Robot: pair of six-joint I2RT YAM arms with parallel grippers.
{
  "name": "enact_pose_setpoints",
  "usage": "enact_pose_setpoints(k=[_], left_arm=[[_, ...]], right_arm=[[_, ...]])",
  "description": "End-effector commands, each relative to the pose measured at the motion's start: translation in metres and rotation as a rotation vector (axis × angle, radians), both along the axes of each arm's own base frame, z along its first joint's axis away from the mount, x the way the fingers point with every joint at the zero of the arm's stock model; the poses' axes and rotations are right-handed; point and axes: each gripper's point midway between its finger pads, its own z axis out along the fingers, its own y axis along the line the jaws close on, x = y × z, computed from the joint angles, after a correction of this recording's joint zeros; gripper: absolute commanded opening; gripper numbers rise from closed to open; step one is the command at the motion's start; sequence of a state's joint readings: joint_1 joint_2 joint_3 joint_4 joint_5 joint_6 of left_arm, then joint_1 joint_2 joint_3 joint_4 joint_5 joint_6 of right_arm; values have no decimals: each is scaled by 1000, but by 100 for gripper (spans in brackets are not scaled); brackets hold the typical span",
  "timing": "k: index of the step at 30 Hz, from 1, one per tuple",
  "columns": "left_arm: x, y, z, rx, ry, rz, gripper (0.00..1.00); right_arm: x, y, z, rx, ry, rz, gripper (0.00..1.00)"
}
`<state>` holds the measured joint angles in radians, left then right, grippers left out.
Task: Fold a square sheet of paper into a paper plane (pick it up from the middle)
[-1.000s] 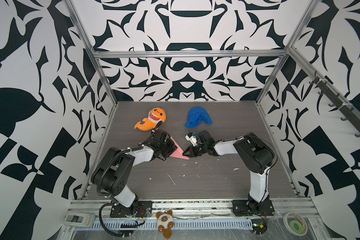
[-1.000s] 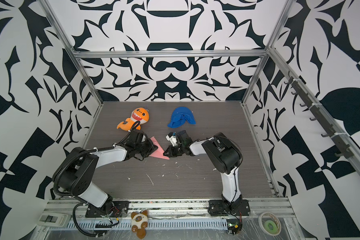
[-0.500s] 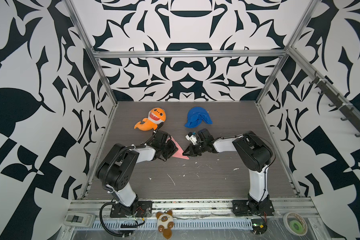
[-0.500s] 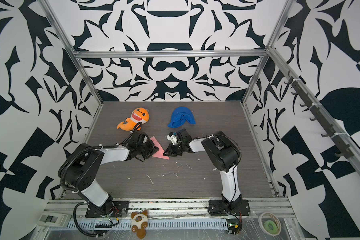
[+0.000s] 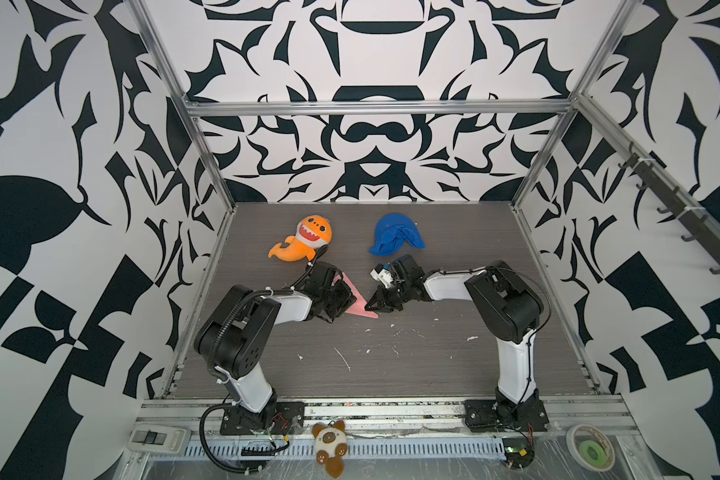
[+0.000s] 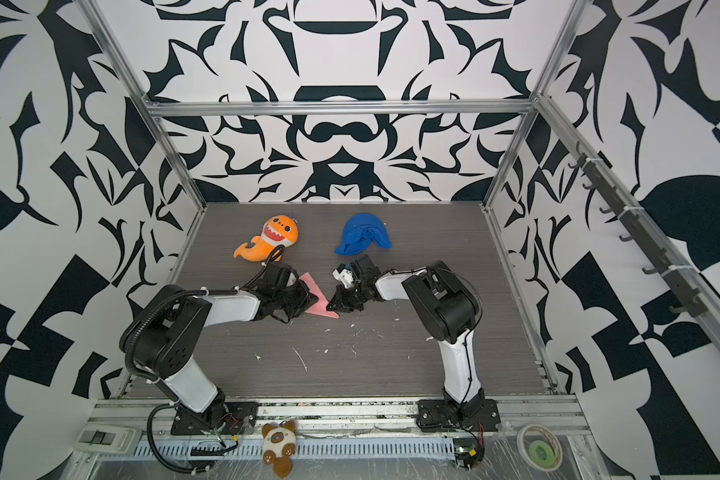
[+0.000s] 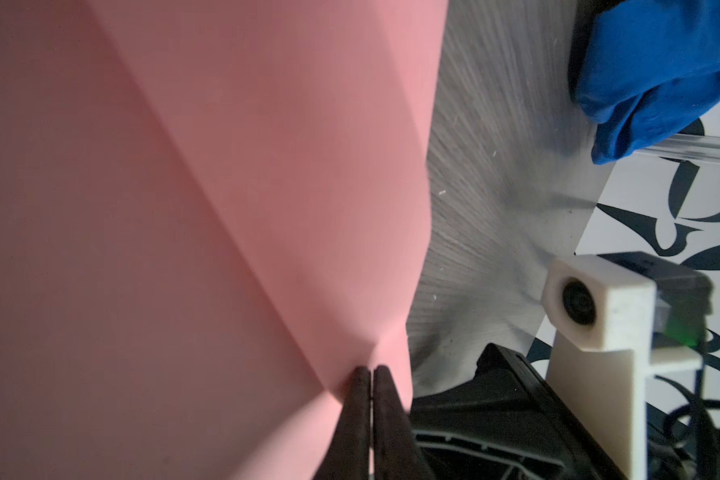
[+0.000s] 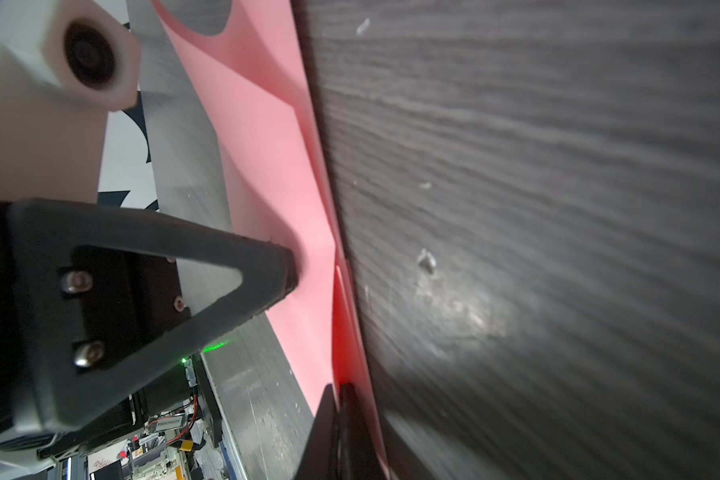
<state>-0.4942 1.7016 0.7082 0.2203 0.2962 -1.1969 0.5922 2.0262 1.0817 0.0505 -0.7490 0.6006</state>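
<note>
The pink sheet of paper (image 5: 364,311) (image 6: 323,309), folded to a pointed shape with creases, lies mid-table between both grippers. My left gripper (image 5: 352,303) (image 6: 308,301) (image 7: 370,370) is shut, its tips pressed against the paper's face (image 7: 184,208) where creases meet. The right wrist view shows that fingertip (image 8: 283,270) butting into the paper (image 8: 267,145). My right gripper (image 5: 368,307) (image 6: 329,307) (image 8: 338,388) sits low at the table and is shut on the paper's edge near its pointed end.
An orange shark plush (image 5: 306,239) and a blue cloth lump (image 5: 393,235) lie behind the grippers, toward the back wall. Small white scraps (image 5: 341,359) dot the dark table in front. Patterned walls and metal rails close in the sides.
The left arm's elbow has swung a little toward the middle. Both grippers have stayed at the paper, which has hardly moved.
</note>
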Motion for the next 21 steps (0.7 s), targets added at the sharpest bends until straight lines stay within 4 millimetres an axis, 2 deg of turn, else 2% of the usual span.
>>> enact_pose_setpoints(k=[1,21], left_arm=[[-1,-1,-6,11,17,-2,8],[-10,17,-22,107,91,53,8]], right_arm=[[-12,-21,-36,-149,85,-34,7],[-10,-21,-35,-162,93,-27,10]])
